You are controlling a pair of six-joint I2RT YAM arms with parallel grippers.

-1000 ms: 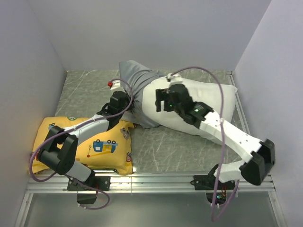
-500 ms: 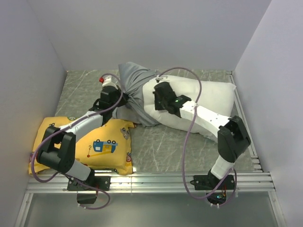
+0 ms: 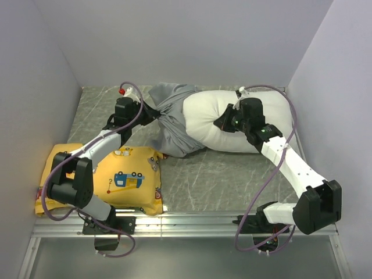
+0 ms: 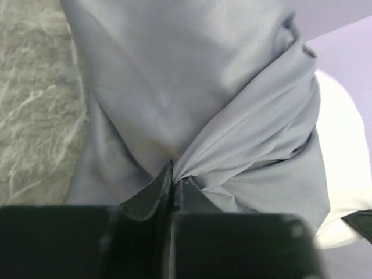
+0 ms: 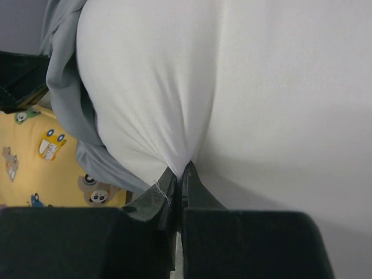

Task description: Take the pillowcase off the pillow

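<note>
The white pillow (image 3: 256, 122) lies at the back of the table, most of it bare. The grey pillowcase (image 3: 171, 113) is bunched round its left end. My left gripper (image 3: 146, 113) is shut on a fold of the pillowcase (image 4: 221, 116), the cloth drawn taut from its tips (image 4: 174, 174). My right gripper (image 3: 224, 123) is shut on a pinch of the pillow's white cloth (image 5: 261, 87), which puckers at the jaws (image 5: 180, 171). The grey pillowcase (image 5: 70, 104) shows at the left of the right wrist view.
A yellow cushion (image 3: 125, 180) printed with cartoon vehicles lies at the front left under the left arm. Grey walls close in the back and both sides. A metal rail (image 3: 186, 224) runs along the near edge.
The right gripper shut on the pillow and moved right along it. The left gripper kept hold of the pillowcase and rose a little.
</note>
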